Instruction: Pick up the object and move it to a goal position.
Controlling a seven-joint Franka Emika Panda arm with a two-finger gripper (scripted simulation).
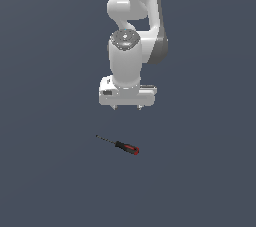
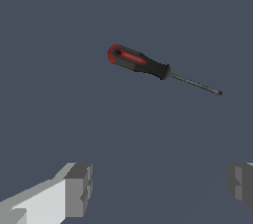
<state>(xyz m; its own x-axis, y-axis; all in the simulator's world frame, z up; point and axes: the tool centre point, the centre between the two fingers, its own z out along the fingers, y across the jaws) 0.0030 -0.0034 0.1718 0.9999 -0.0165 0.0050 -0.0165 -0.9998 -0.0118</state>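
Pre-grasp: white two-fingered robot gripper (image 1: 127, 107) above the small black-and-red-handled screwdriver with thin dark metal shaft (image 1: 122, 145).

Jaws spread wide, empty; grey fingertips (image 2: 79, 188) well apart in the wrist view. Screwdriver lies flat on the plain dark grey floor (image 1: 50, 171), not between the fingers, handle toward the exterior view's right. Judged light, rigid, apt to roll; shaft too thin and slippery, so take it across the thicker handle (image 2: 138, 62). No brand, label or writing legible.
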